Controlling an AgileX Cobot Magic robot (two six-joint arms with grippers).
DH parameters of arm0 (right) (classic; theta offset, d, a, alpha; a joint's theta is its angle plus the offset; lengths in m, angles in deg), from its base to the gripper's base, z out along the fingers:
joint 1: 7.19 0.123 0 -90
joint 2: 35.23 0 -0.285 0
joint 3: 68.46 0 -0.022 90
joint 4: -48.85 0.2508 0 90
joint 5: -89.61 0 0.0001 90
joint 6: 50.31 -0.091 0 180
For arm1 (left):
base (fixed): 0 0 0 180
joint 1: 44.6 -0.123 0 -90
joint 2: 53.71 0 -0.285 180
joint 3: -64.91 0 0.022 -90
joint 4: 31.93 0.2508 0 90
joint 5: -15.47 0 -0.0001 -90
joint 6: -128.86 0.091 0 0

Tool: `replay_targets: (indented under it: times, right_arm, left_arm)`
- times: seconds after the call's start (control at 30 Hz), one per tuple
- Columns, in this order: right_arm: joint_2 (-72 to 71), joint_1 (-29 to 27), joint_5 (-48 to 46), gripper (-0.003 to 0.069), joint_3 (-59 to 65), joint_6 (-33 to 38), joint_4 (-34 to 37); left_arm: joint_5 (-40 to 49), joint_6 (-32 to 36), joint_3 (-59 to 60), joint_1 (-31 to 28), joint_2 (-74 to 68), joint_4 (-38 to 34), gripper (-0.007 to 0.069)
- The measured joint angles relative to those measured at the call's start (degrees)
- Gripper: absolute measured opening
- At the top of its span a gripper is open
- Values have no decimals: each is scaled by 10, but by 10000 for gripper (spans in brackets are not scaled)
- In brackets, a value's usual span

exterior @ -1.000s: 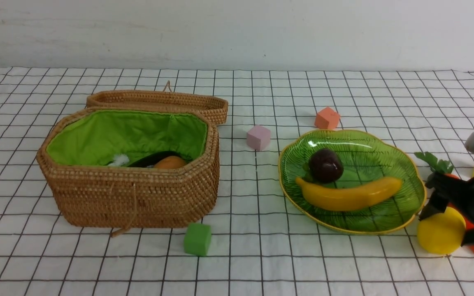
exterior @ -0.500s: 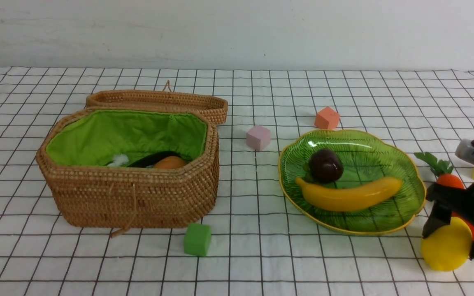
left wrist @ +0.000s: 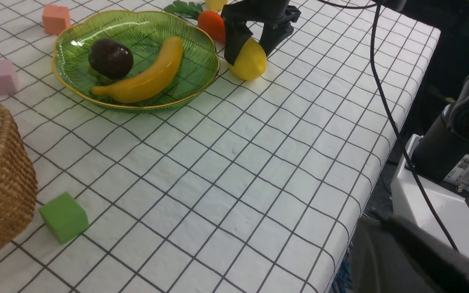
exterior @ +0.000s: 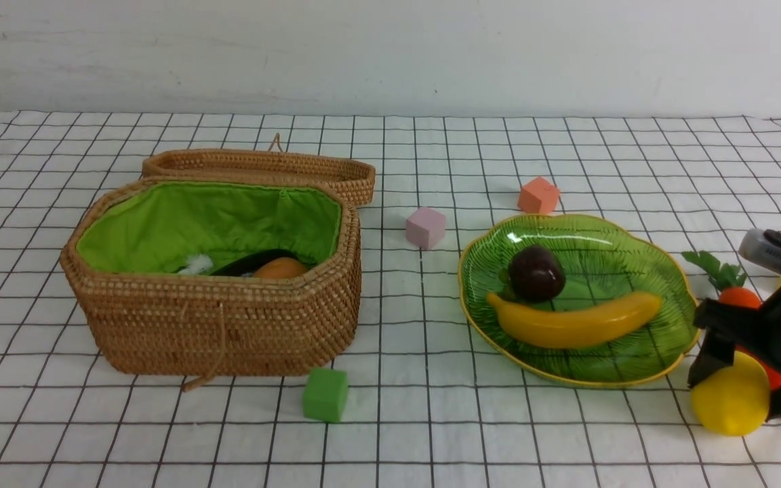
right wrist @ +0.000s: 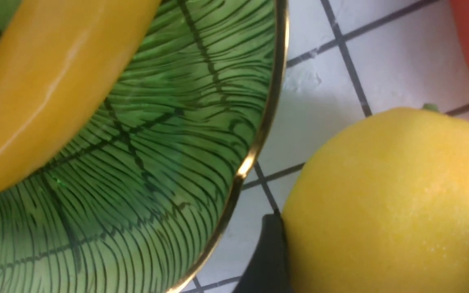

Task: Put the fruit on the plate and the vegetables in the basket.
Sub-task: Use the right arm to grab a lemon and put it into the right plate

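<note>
My right gripper (exterior: 736, 393) is open around the yellow lemon (exterior: 729, 401), right of the green plate (exterior: 601, 251), low over the cloth. One finger (right wrist: 269, 252) is by the lemon (right wrist: 389, 203) beside the plate's rim (right wrist: 255, 150). The banana (exterior: 577, 322) and the mangosteen (exterior: 535, 272) lie on the plate. The carrot (exterior: 739, 297) lies behind the lemon, partly hidden by the gripper. The potato (exterior: 281, 268) and the dark eggplant (exterior: 255, 259) lie in the open basket (exterior: 228, 325). My left gripper (left wrist: 401, 252) is a dark blur off the table's front edge.
A green cube (exterior: 325, 394) sits in front of the basket, a pink cube (exterior: 425, 227) between basket and plate, an orange cube (exterior: 538, 195) behind the plate. A small yellow object (left wrist: 216, 4) lies beyond the carrot. The table's right edge (left wrist: 381, 134) is close.
My right gripper and the lemon shifted toward the front and right, then slightly back left. The carrot's orange top shows more now. Nothing else moved.
</note>
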Motion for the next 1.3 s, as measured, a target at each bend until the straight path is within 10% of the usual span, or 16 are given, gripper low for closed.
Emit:
replay_targets:
  times: [0.57,0.97,1.3]
  right_arm:
    - [-66,2,-141,614,-101,45,4]
    - [21,124,218,617,-128,268,140]
    - [1,124,213,678,-128,279,144]
  left_arm:
    - [-7,0,0,0,0,-1,-5]
    - [-41,0,0,0,0,-9,0]
    - [-41,0,0,0,0,-11,5]
